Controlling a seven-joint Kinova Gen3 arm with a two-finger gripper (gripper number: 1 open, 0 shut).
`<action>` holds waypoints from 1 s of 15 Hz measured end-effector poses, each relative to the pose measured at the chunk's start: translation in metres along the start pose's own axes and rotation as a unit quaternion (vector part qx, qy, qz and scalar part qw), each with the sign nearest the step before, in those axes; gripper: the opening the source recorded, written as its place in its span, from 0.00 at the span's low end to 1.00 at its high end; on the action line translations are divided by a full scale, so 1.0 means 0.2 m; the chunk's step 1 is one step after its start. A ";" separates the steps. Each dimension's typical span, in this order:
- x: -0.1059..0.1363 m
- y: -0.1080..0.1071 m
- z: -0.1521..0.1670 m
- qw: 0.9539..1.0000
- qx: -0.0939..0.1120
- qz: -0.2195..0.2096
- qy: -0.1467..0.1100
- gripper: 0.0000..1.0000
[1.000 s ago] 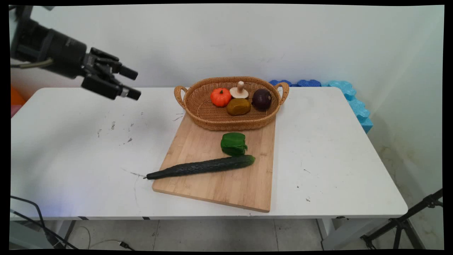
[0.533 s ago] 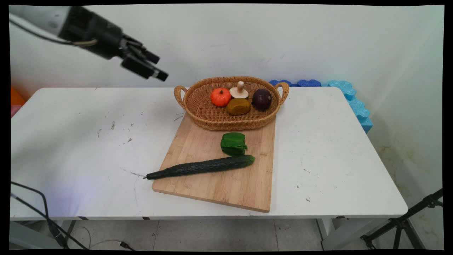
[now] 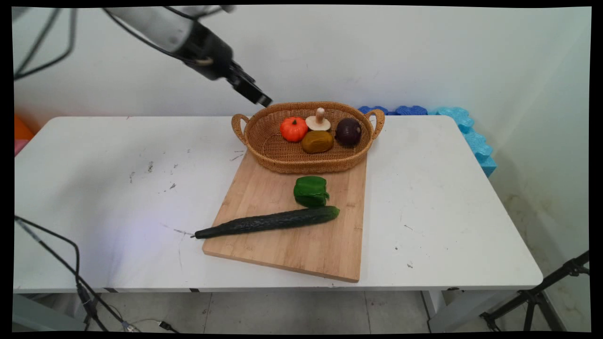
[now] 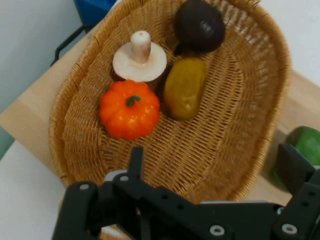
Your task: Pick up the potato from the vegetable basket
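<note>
My black gripper [image 3: 263, 100] hangs in the air above the left end of a woven basket [image 3: 308, 164], close to its left handle. In the hand view the gripper [image 4: 215, 167] is open, its fingers wide apart with nothing between them, and looks down into the basket [image 4: 272, 125]. Inside lie an orange pumpkin [image 3: 293, 129] [image 4: 129, 110], a white mushroom [image 3: 319, 121] [image 4: 139, 57], a brownish potato [image 3: 317, 141] [image 4: 184, 88] and a dark purple onion [image 3: 348, 132] [image 4: 199, 25]. The pumpkin is nearest to the gripper.
The basket's front rests on a wooden cutting board [image 3: 301, 245], which also carries a green pepper [image 3: 310, 191] [image 4: 302, 142] and a long cucumber [image 3: 268, 221]. Blue foam mats [image 3: 464, 127] lean at the back right. Black cables [image 3: 61, 268] hang at the left; a tripod leg [image 3: 541, 292] stands at the lower right.
The arm has swung right and down, from above the table's left side to the basket's left end. Nothing on the table has moved.
</note>
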 end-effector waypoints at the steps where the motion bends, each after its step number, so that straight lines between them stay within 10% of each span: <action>1: 0.05 0.00 0.09 1.000 -0.001 0.002 -0.007 1.00; 15: 0.22 -0.01 0.89 0.998 -0.009 0.002 -0.062 1.00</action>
